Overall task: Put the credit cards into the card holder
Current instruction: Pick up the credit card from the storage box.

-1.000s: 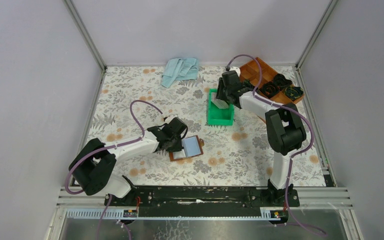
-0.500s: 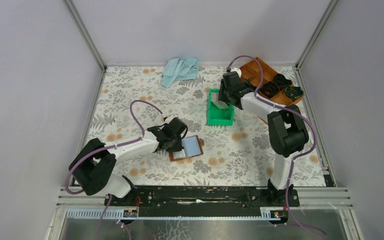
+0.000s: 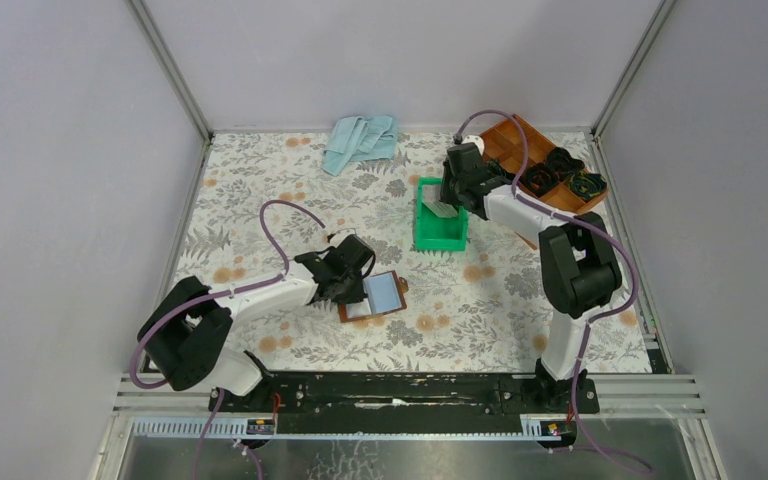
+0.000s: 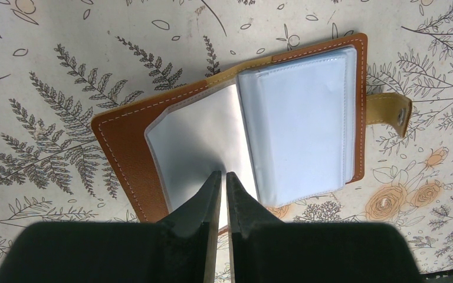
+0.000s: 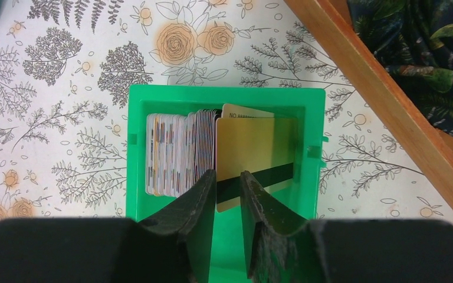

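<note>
Top view, table: a floral-patterned table (image 3: 260, 200) with an arm on each side.
Top view, card holder: the brown card holder (image 3: 385, 295) lies open and flat, near the front and left of centre.
Top view, left gripper: the left gripper (image 3: 360, 285) sits at the holder's left edge; its jaw state is too small to tell here.
Top view, right gripper: the right gripper (image 3: 447, 205) points down into the green bin (image 3: 440, 238), right of centre.
Top view, other things: a wooden tray (image 3: 520, 135) in the far right corner and a pale blue cloth (image 3: 360, 140) at the far edge.
Left wrist view, card holder: the card holder (image 4: 124, 153) is spread open, its snap tab (image 4: 389, 112) sticking out to the right.
Left wrist view, sleeves: a stack of clear, bluish sleeves fills the right-hand side.
Left wrist view, left gripper: the left gripper (image 4: 223, 175) is almost pressed together, its tips over the holder's pale left sleeve.
Right wrist view, credit cards: the credit cards (image 5: 177, 153) stand on edge in a row inside the green bin (image 5: 224, 94).
Right wrist view, gold card: a gold card (image 5: 259, 147) with a dark stripe leans at the right end of the row.
Right wrist view, right gripper: the right gripper (image 5: 229, 174) is partly spread, and the gold card's near left corner shows in the gap; contact cannot be told.
Right wrist view, tray: the wooden tray (image 5: 377, 76) holds dark patterned fabric (image 5: 424, 35).
</note>
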{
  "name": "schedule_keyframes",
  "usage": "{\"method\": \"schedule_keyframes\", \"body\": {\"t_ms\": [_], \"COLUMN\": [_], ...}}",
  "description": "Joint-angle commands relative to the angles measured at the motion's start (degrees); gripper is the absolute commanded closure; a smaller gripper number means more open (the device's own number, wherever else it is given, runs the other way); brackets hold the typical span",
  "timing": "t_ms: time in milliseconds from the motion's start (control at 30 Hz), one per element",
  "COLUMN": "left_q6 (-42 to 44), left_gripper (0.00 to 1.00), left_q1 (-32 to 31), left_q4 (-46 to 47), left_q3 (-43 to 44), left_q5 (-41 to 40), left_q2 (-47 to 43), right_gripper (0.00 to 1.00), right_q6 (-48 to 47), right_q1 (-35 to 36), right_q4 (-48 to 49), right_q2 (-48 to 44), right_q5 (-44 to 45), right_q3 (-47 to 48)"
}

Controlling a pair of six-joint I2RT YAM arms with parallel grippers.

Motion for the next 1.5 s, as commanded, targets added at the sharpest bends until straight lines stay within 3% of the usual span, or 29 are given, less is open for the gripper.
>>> {"method": "schedule_keyframes", "body": {"t_ms": [0,467,533,633,700,833,1267,1367,1467], "left_q6": [0.5,0.5,0.5,0.6,0.6,0.6,0.9,1.0,1.1], "left_gripper": [0.86,0.86,0.86,0.86,0.86,0.86,0.86,0.86,0.86], "left_q1": [-0.2,-0.4,-0.4,-0.3,-0.3,-0.4,-0.3,-0.3,-0.3], "left_q4": [1.8,1.8,1.8,1.8,1.8,1.9,1.8,1.8,1.8], "left_q3": [0.6,0.4,0.3,0.2,0.2,0.2,0.0,0.0,0.0], "left_q5": [-0.6,-0.5,-0.5,-0.6,-0.6,-0.6,-0.7,-0.7,-0.8], "left_q2": [-0.9,-0.8,-0.8,-0.8,-0.8,-0.6,-0.9,-0.8,-0.7], "right_gripper": [0.72,0.72,0.66,0.44,0.37,0.35,0.37,0.47,0.67], "right_q6": [-1.7,-2.4,-1.9,-1.7,-1.9,-1.8,0.0,0.2,0.3], "right_q1": [0.2,0.0,0.0,0.0,0.0,-0.1,-0.3,-0.2,-0.2], "right_q4": [-0.2,-0.5,0.1,-0.2,-1.4,-2.8,-3.9,-3.9,-3.7], "right_q2": [-4.5,-4.6,-4.9,-4.6,-3.5,-1.2,5.1,5.5,5.3], "right_q5": [2.5,2.3,1.5,1.4,1.5,1.4,0.3,-0.2,-0.4], "right_q3": [0.0,-0.3,-0.5,0.5,2.0,4.4,8.9,8.9,8.6]}}
